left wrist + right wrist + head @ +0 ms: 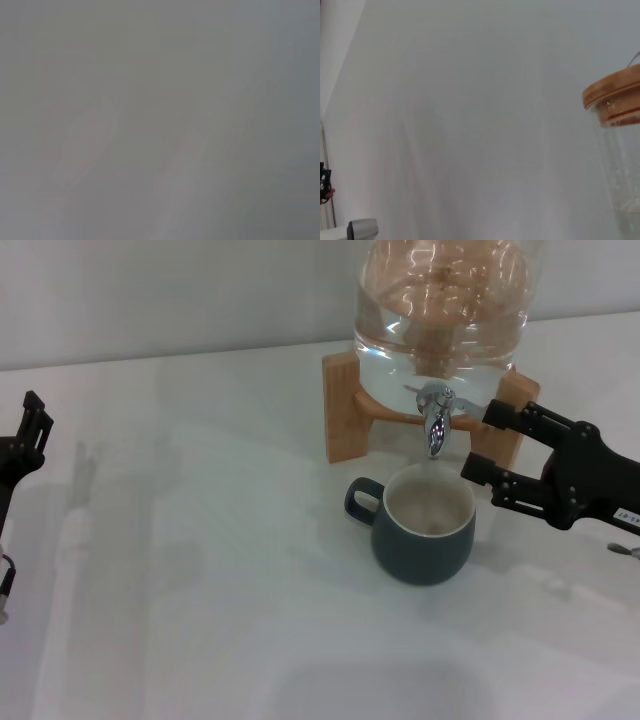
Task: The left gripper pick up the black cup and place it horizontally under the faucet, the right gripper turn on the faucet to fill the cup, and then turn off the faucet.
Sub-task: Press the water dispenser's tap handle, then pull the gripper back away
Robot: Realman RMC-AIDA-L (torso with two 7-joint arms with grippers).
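The black cup (425, 530) stands upright on the white table, directly below the faucet (436, 415), with its handle pointing left. Whether water is running I cannot tell. The faucet is fitted to a clear glass dispenser (440, 300) on a wooden stand (345, 410). My right gripper (477, 440) is open just right of the faucet, one prong level with the lever and the other beside the cup's rim; nothing is between them. My left gripper (30, 430) sits at the far left edge, well away from the cup. The left wrist view shows only blurred grey surface.
The white table (200, 570) spreads left and in front of the cup. A pale wall rises behind the dispenser. The right wrist view shows the dispenser's wooden lid (615, 95) above its glass body (620, 170).
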